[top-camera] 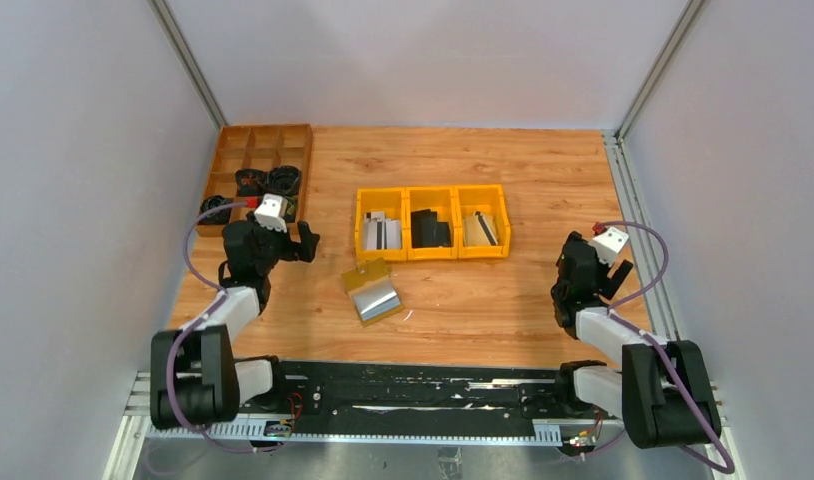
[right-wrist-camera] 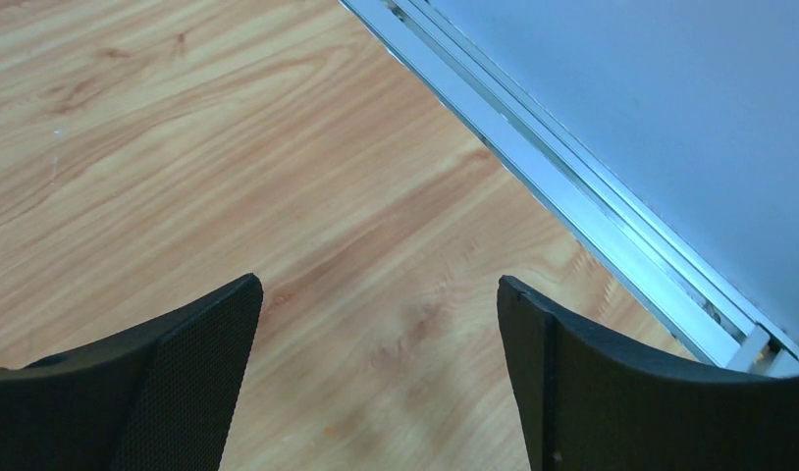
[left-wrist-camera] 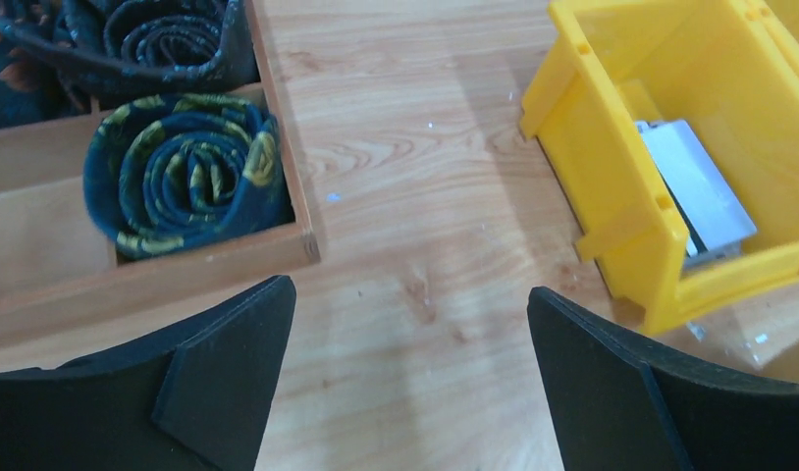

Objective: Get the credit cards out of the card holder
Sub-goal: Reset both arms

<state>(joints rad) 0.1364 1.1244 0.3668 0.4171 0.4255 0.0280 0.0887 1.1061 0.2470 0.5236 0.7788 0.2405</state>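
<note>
You are holding the left end effector [left-wrist-camera: 410, 294] and the right end effector [right-wrist-camera: 376, 289] wide open and empty out at the sides, so the card holder [top-camera: 371, 291] is lying unfolded and unobstructed on the worktop [top-camera: 463, 160] just near of the yellow bins [top-camera: 431, 188], where credit cards [top-camera: 380, 232] are sitting

**Yellows, Silver, Navy**

The card holder [top-camera: 371, 291] is mustard yellow outside and silvery-grey inside. Three bins [top-camera: 430, 253] are bright yellow, and their credit cards [top-camera: 380, 232] are silvery-grey, black and dark-striped. The near-right rolled tie is navy with yellow-green figures.
</note>
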